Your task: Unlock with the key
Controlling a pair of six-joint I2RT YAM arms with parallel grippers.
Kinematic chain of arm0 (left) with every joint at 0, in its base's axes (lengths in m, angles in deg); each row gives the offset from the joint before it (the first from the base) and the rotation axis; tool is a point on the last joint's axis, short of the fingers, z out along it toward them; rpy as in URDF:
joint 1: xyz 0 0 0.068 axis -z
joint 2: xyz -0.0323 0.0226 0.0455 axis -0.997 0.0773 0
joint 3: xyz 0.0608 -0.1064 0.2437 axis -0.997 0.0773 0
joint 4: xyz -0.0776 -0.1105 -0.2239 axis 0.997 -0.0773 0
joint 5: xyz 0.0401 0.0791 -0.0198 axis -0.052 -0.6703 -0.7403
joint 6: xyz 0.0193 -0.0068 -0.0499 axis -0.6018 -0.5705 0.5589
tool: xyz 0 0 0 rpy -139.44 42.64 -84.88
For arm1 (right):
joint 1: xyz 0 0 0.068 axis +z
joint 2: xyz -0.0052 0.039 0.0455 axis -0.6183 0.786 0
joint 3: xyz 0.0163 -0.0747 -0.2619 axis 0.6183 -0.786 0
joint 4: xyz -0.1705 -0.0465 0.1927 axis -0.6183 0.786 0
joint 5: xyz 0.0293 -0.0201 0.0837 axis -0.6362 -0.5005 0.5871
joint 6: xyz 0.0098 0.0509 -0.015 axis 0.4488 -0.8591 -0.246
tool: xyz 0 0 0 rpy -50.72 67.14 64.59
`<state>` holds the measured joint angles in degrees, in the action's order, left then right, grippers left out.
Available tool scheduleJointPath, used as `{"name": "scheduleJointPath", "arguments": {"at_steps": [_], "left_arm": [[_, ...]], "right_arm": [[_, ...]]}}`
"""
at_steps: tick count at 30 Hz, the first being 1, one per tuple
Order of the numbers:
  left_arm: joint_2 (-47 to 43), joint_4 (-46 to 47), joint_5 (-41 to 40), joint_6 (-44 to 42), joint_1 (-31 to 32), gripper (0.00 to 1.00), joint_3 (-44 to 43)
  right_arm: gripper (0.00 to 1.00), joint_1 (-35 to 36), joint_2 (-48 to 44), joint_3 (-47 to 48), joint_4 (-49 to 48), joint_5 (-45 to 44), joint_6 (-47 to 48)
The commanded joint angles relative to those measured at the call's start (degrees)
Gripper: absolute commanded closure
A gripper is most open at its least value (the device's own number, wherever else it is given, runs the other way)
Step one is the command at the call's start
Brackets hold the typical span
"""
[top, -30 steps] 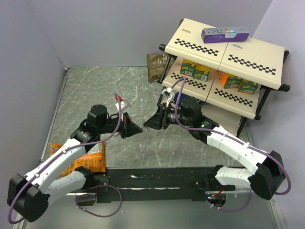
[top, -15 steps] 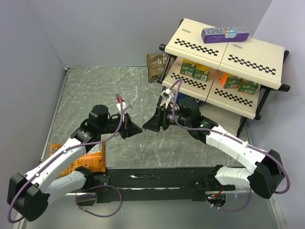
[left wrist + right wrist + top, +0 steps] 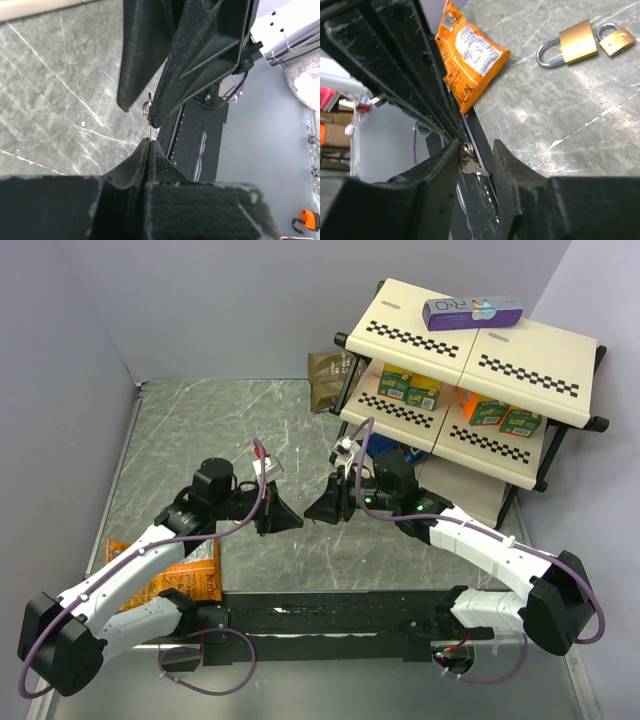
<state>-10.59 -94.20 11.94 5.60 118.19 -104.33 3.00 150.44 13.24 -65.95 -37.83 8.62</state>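
Top external: the left gripper [image 3: 296,523] and the right gripper [image 3: 311,514] meet tip to tip just below the centre of the frame, above the grey marbled table [image 3: 200,430]. The key lies between their tips but is too small to make out here. An orange snack bag [image 3: 190,575] lies at lower left, partly under the left arm. A shelf rack [image 3: 470,350] stands at upper right.

Left wrist: at the bottom of the frame the left gripper's jaws are pressed together on the blade of the key [image 3: 150,131], which stands up from them with its wire ring [image 3: 145,108] on top. The right gripper's two fingers come down from the top of the frame on either side of that ring. The right-hand one touches it and the left-hand one stands apart.

Right wrist: the right gripper's jaws, at the bottom of the frame, stand partly apart with the key's head between them. It lies against the left-hand finger, with a gap to the other, so it is not clamped. At upper right a large brass padlock [image 3: 570,47] and a small brass padlock [image 3: 617,41] lie side by side on the table.
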Motion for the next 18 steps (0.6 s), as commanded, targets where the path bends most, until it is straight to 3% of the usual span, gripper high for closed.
{"name": "scheduleJointPath", "arguments": {"at_steps": [1, 6, 12, 16, 18], "left_arm": [[0.8, 1.8, 4.2, -0.9, 0.2, 0.99, -2.5], [0.8, 1.8, 4.3, -0.9, 0.2, 0.99, -2.4], [1.0, 1.5, 3.5, -0.8, 0.2, 0.99, -2.5], [0.8, 0.8, 2.0, -0.9, 0.2, 0.99, -2.8], [0.7, 0.4, 0.7, -0.4, 0.2, 0.77, -2.9]], "right_arm": [[0.63, 0.3, -2.1, -1.8, -4.1, 2.7, 3.3], [0.74, 0.4, -2.5, -3.2, -6.7, 4.4, 3.4], [1.00, 0.3, -2.9, -4.1, -8.4, 6.3, 3.9], [1.00, 0.3, -2.8, -4.9, -9.4, 7.1, 4.5], [1.00, 0.6, -2.8, -5.0, -9.8, 7.3, 5.2]]}}
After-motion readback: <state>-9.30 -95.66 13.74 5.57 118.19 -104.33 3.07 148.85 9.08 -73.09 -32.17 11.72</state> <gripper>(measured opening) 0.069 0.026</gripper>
